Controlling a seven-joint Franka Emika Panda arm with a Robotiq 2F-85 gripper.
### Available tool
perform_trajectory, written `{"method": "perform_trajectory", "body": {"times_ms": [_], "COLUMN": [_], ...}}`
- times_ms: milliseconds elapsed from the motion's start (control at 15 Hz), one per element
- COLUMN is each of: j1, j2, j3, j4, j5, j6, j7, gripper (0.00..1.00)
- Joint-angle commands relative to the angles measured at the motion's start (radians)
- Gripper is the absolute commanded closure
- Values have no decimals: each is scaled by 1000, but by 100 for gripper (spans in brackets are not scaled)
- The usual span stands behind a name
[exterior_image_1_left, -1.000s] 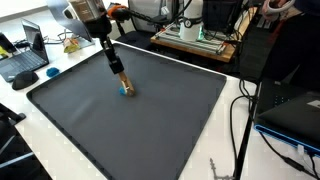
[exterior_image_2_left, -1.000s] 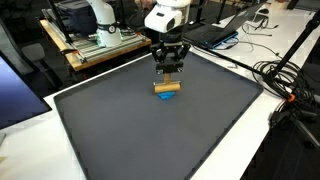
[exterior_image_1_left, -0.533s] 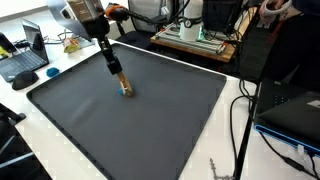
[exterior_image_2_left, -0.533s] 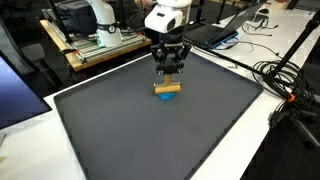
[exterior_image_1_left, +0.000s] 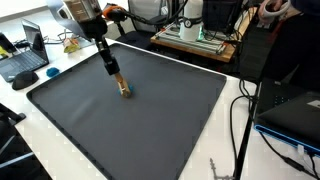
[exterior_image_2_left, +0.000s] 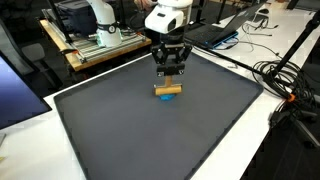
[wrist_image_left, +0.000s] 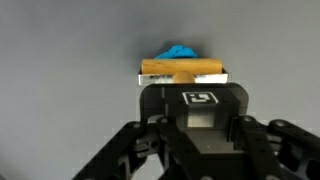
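Plainly in wrist view: end effector (wrist_image_left: 182, 82) apparently clenched on wooden roller's handle, blue lump (wrist_image_left: 180, 51) beyond.

Change over one second: beneath the wooden roller (exterior_image_1_left: 124, 89) in my gripper (exterior_image_1_left: 120, 81), less of the blue piece (exterior_image_1_left: 127, 93) shows.

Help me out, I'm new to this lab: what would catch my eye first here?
A large dark mat covers most of the table in both exterior views. Toward its far side the gripper is shut on the handle of a small wooden roller, with a bright blue piece right against the roller.
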Motion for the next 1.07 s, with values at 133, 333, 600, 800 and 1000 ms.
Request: {"method": "perform_trajectory", "body": {"times_ms": [133, 333, 600, 800, 1000], "j1": [9, 9, 9, 10, 8], "j2": [75, 91, 120, 132, 96], "j3": [-21, -21, -26, -29, -23], "j4": [63, 82, 105, 120, 99], "j5": [-16, -15, -19, -23, -18], "j6": [37, 25, 38, 46, 69], "j7": [9, 7, 6, 3, -20], "gripper": [78, 78, 78, 78, 78]}}
